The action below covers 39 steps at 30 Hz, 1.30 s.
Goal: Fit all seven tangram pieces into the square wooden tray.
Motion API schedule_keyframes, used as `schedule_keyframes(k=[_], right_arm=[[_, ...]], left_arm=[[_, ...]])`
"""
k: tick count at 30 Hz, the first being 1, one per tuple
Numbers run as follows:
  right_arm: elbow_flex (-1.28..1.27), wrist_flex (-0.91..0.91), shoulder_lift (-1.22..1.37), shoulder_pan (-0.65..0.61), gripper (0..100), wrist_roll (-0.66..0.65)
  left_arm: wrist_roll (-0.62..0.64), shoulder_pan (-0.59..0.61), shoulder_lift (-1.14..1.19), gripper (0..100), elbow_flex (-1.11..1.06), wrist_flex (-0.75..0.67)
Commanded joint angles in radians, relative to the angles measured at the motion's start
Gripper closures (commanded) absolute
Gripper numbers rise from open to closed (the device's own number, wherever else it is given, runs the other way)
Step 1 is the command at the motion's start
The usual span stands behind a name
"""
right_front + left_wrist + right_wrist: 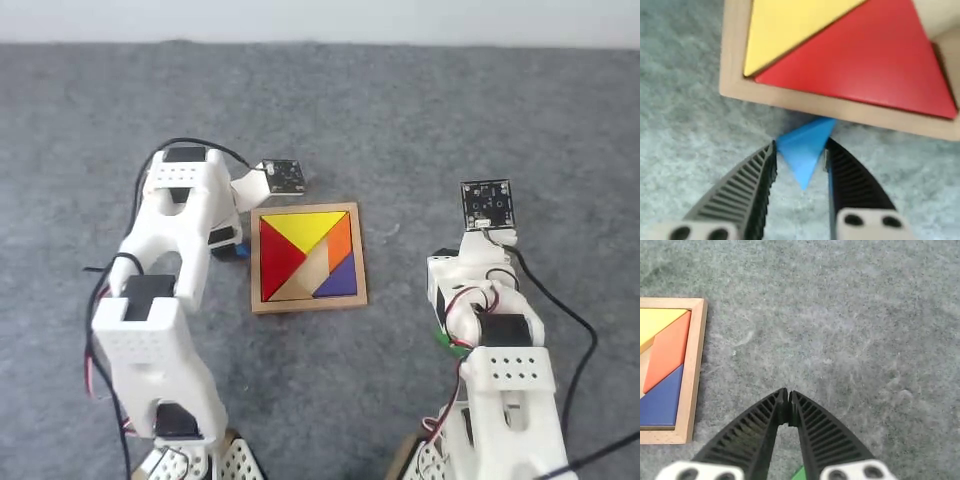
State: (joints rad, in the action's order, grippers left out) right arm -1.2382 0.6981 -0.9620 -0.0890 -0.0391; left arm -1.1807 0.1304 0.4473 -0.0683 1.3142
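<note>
**A:** ok so where's everything at right now?

**B:** The wooden tray (309, 304) sits flat on the grey bench (420, 110), between the two arms. Inside it there's a yellow triangle (298, 229) along the far edge and a red triangle (279, 262) on the left arm's side. An orange piece (341, 243) and a dark blue triangle (341, 280) are on the right arm's side. There's also a pale wood-coloured patch in the middle. Can't tell if that's a piece or bare tray floor.

**A:** and the hands?

**B:** The left hand (800, 145) is pinching a small light blue triangle (807, 142) just outside the tray. One corner of it is right up against the outer wall, by the red triangle. The right hand (788, 395) is closed on nothing, tips pressed together, over bare bench well off to the side of the tray. A green bit (799, 474) peeks out under it — no idea what that is.
</note>
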Motion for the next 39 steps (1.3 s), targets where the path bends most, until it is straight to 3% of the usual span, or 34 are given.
schedule_keyframes(k=[1, 5, 11, 21, 30, 39], right_arm=[[0.009, -0.022, 0.007, 0.004, 99.0, -0.012], [0.009, -0.022, 0.007, 0.004, 99.0, -0.012], [0.011, -0.022, 0.007, 0.004, 99.0, -0.012], [0.011, -0.022, 0.005, 0.008, 99.0, -0.012], [0.011, -0.022, 0.005, 0.005, 99.0, -0.012], [0.011, -0.022, 0.005, 0.005, 99.0, -0.012]], left_arm=[[-0.006, -0.006, -0.009, 88, 0.042, 0.058], [0.005, -0.006, -0.011, 91, 0.042, 0.098], [0.120, -0.005, -0.011, 92, 0.042, 0.103], [0.121, -0.028, -0.009, 97, 0.036, 0.104], [0.138, -0.015, -0.112, 81, 0.042, 0.098], [0.038, -0.008, -0.414, 80, 0.036, 0.106]])
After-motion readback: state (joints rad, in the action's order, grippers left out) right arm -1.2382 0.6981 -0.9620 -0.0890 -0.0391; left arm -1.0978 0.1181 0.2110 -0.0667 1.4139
